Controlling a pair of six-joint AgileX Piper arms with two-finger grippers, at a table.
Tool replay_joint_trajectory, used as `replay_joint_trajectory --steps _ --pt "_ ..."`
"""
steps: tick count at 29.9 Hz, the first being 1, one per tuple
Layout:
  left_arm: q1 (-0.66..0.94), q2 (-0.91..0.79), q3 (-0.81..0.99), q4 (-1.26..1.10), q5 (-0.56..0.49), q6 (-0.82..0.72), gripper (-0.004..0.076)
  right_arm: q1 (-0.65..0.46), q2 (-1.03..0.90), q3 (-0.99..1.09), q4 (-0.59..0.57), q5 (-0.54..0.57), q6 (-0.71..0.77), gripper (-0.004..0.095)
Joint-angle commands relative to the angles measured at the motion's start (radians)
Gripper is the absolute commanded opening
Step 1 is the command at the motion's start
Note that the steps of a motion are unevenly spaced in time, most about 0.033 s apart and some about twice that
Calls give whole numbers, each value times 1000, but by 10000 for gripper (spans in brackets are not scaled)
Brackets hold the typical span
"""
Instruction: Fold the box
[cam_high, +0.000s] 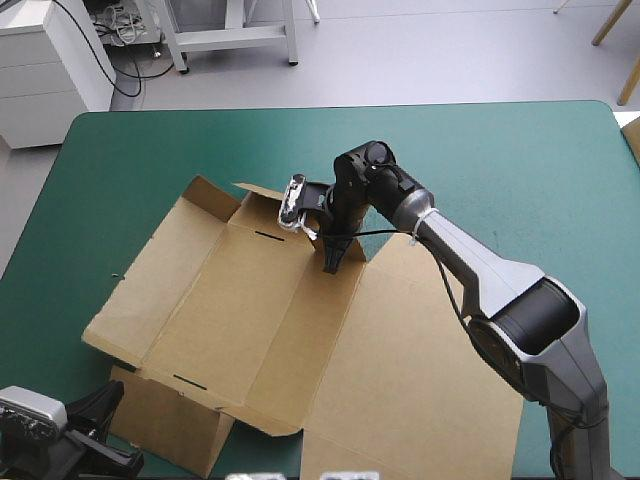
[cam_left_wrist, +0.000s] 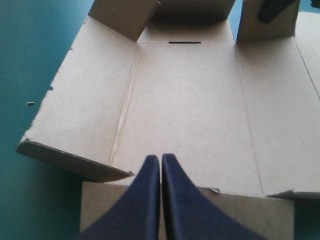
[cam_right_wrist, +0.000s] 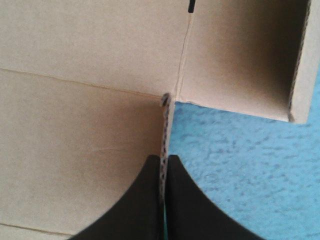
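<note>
The brown box lies opened out on the teal-green cover, its left wall and far corner flaps partly raised. My right gripper stands at the far end of the fold between base and right panel. In the right wrist view the gripper is shut on a board edge standing on end between its fingers. My left gripper is at the table's near left corner. In the left wrist view it is shut and holds nothing, hovering over the near flap and pointing at the base.
The wide right panel lies flat toward the near edge. Bare teal-green cover runs beyond the box and along the right side. A tiny scrap lies on the cover left of the box.
</note>
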Motion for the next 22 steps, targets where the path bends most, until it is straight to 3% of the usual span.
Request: replay_joint_trajectory --steps 1,11,22 --pt "-5 18 -23 -3 -74 -3 -8 -1 -83 23 58 -17 -98 -21" --pt "-5 18 -23 -1 -74 -22 -8 -1 -62 20 90 -35 -237 -22" --pt "-5 18 -23 -1 -74 -22 -8 -1 37 -86 93 -90 -262 -22"
